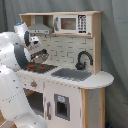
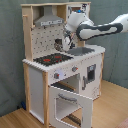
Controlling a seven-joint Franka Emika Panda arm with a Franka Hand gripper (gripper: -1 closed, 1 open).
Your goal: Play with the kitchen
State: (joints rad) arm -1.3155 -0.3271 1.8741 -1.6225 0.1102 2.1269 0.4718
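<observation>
I see the tall white-and-pale-wood toy kitchen (image 2: 60, 65) with its oven door (image 2: 70, 102) hanging open, my white arm's gripper (image 2: 66, 44) above the black-red hob (image 2: 52, 59) (finger gap: can't tell).

The robot arm (image 2: 102, 29) is built of smooth, rounded white shells, joined by darker grey to black bands at the joints. In the second exterior view, a bulbous white wrist housing (image 2: 76, 20) sits just above the pincer (image 2: 66, 42), with a dark ring where it meets the long white forearm segment behind it. The pincer itself looks dark grey to black, hanging below that white housing. In the first exterior view, the arm's big links (image 1: 11, 55) appear as thick, glossy white cylinders and domes, with a dark circular joint cap near the pincer's end and a small blue spot on top of the white housing.
</observation>
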